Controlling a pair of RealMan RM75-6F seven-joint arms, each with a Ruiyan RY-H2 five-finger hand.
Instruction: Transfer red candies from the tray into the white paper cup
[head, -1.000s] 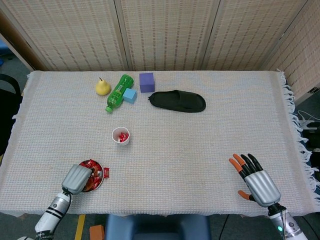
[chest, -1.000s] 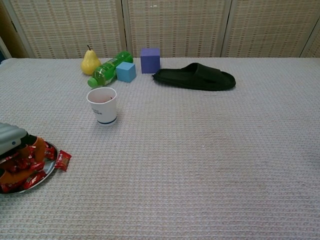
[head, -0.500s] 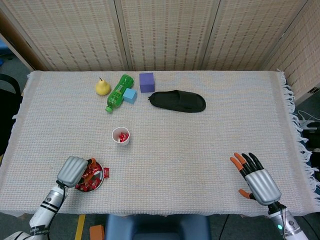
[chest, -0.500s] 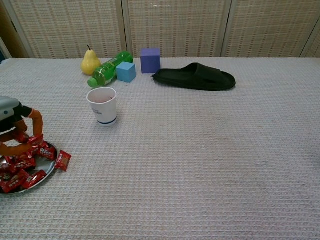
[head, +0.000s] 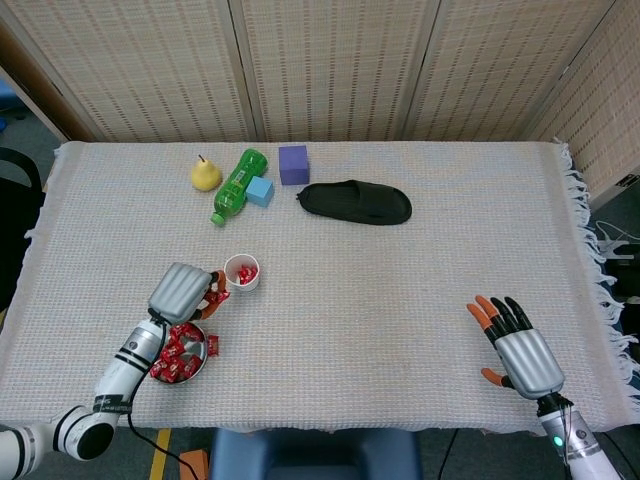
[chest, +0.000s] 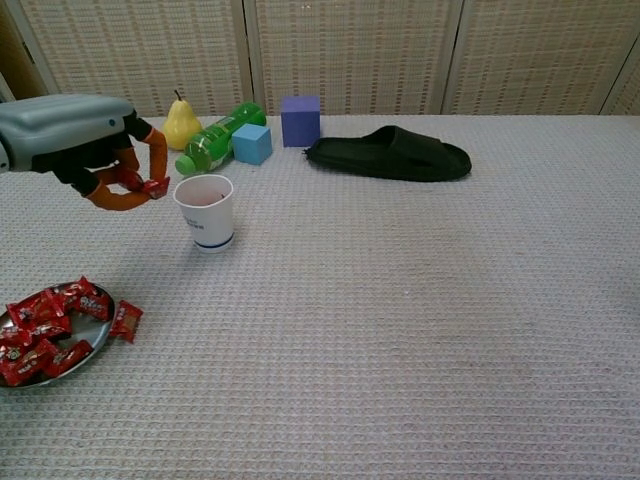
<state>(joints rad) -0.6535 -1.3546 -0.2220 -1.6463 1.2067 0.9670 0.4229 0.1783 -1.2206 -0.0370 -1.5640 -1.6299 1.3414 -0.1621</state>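
The left hand (chest: 95, 150) hangs above the surface (head: 400, 300) just beside the white paper cup (chest: 206, 211), pinching a red candy (chest: 154, 187) between its orange fingertips (chest: 158, 150); the candy sits at about rim height but off to the side of the mouth. The cup already has some red candies in it, seen from the head view, and the tray (head: 199, 362) near the front edge holds plenty more, with one wrapper (chest: 125, 320) lying just off its rim. To finish this step cleanly, the candy should be carried fully over the cup's opening before the fingers part, staying clear of the rim, since a light paper cup would likely tip if nudged. The right hand (head: 516, 345) rests well apart, fingers spread, holding nothing.
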